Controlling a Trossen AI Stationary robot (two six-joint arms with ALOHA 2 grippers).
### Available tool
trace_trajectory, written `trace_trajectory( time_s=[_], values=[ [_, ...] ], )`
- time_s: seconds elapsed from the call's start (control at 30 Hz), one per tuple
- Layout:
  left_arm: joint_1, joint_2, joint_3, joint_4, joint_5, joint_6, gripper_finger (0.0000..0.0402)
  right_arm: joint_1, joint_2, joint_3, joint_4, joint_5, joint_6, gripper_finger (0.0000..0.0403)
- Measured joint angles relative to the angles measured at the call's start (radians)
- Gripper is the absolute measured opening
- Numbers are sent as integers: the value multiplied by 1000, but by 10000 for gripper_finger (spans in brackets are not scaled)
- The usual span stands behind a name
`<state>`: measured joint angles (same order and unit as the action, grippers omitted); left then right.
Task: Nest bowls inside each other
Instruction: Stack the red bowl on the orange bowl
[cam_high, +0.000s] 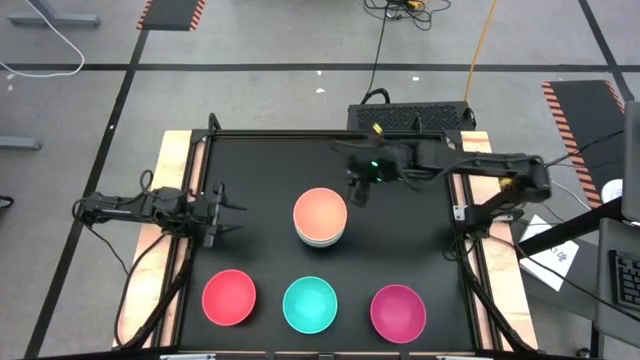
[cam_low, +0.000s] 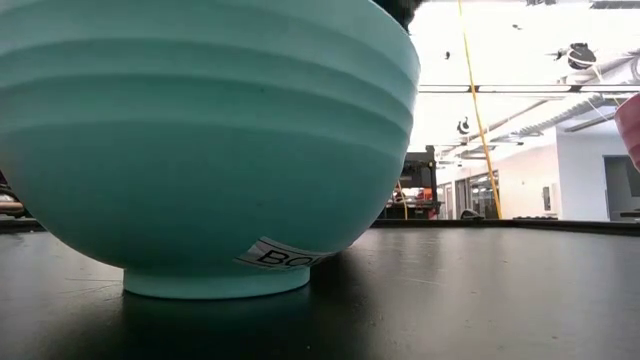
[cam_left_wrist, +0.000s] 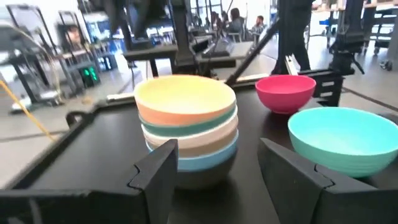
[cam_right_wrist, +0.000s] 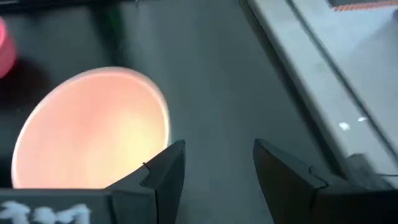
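Observation:
A stack of nested bowls (cam_high: 320, 217) stands on its foot at the table's middle, a peach-orange bowl (cam_right_wrist: 93, 130) on top. In the left wrist view the stack (cam_left_wrist: 186, 124) shows turquoise, white, blue and grey rims below it. Along the near edge a red-pink bowl (cam_high: 229, 297), a turquoise bowl (cam_high: 310, 305) and a magenta bowl (cam_high: 398, 311) each stand alone. My right gripper (cam_high: 358, 192) hovers open just off the stack's far right side, seen in its own view (cam_right_wrist: 219, 148). My left gripper (cam_high: 228, 210) waits open left of the stack (cam_left_wrist: 217, 149).
In the low view the turquoise bowl (cam_low: 200, 150) fills the left, and the magenta bowl's edge (cam_low: 632, 130) shows at the right. The black mat (cam_high: 260, 170) is bare on the far side. A raised frame (cam_high: 455, 215) borders the mat.

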<state>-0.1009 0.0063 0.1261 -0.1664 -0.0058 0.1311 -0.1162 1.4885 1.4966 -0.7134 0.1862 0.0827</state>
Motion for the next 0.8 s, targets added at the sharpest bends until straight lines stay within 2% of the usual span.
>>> trace_trajectory(
  time_s=[0.27, 0.37, 0.47, 0.6, 0.8],
  values=[
    [0, 0, 0, -43, -57, 43, 225, 55, -289, -585, 471, -71, 159, 183],
    [0, 0, 0, -42, -71, 57, 225, 75, -356, -715, 617, -130, 235, 183],
    [0, 0, 0, -41, -114, 54, 225, 105, -386, -806, 715, -132, 278, 183],
    [0, 0, 0, -41, -169, 33, 225, 138, -392, -895, 843, -56, 299, 183],
    [0, 0, 0, -46, -213, 19, 225, 164, -391, -1076, 1002, 138, 349, 183]
  ],
)
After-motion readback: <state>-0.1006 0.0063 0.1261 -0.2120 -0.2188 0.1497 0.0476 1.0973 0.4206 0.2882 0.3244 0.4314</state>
